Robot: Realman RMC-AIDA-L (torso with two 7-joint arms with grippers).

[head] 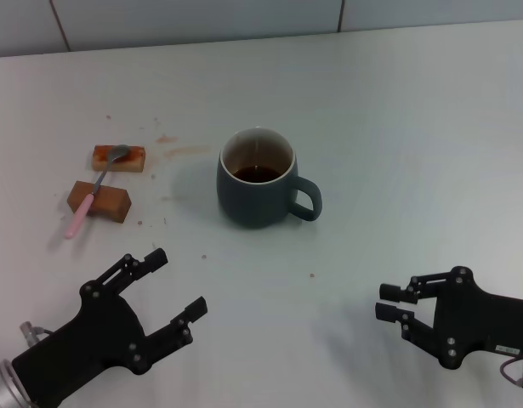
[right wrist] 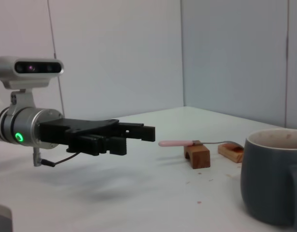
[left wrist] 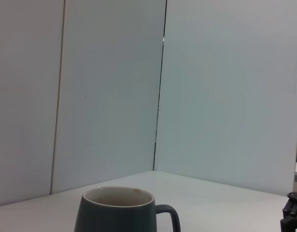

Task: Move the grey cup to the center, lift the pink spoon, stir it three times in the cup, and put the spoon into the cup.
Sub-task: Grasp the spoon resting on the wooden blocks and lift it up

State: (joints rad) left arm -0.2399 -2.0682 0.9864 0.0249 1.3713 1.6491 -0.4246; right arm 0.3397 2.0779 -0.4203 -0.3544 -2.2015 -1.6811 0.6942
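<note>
The blue-grey cup [head: 259, 178], pale inside and holding dark liquid, stands mid-counter. The pink spoon [head: 93, 194] lies across two brown blocks [head: 99, 200] toward the left edge. Both hands, left [head: 170, 287] and right [head: 391, 303], hover near the front edge, the left spread, the right nearly closed.

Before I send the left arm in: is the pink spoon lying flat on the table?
No. The pink spoon is propped across two brown blocks, bowl end on the far block and handle tip jutting past the near one, as the right wrist view shows.
</note>
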